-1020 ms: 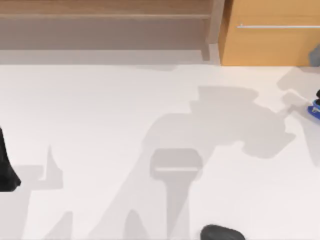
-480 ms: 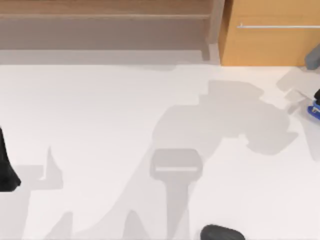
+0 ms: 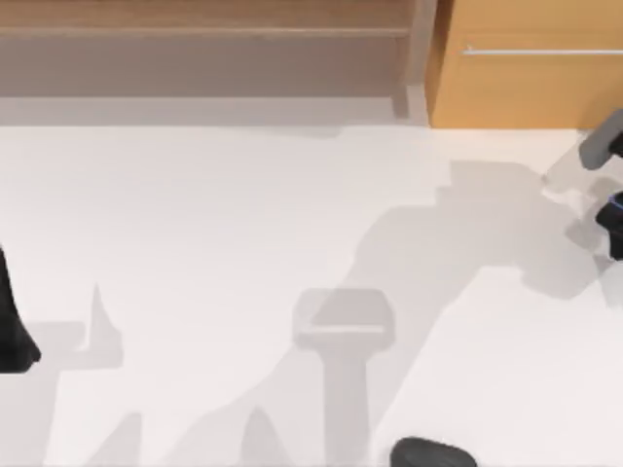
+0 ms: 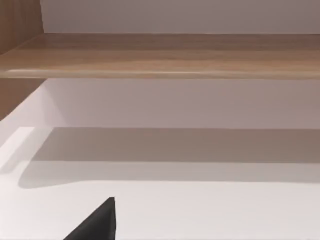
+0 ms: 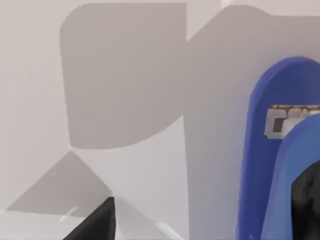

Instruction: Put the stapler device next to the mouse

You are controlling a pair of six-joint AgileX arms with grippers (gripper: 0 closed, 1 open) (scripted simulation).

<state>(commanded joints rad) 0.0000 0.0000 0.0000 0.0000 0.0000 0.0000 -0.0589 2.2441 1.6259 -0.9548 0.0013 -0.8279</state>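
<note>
White counter (image 3: 195, 243) filled most of the top view, smooth and bare, crossed by broad grey shadows of the arms. Behind its far edge ran a low wooden shelf (image 3: 204, 29) with a pale recess beneath, and to the right of that stood an orange-brown cabinet (image 3: 526, 88) with a thin metal handle bar. The left wrist view showed the same wooden shelf (image 4: 165, 55) above the white surface.

The left claw (image 3: 15, 331) sat parked at the counter's left edge as a dark tapered shape; whether it was spread or pressed together could not be told.

At the right edge, toward the back, the right claw (image 3: 613, 229) was a dark mass over the stapler device (image 5: 280, 150), which the right wrist view showed very near: bright blue, with a rounded end, a small metal slot between its two blue layers, lying on the counter. Its claw state could not be told.

The mouse (image 3: 433, 453), a dark low dome, lay at the near edge, well apart from the stapler
</note>
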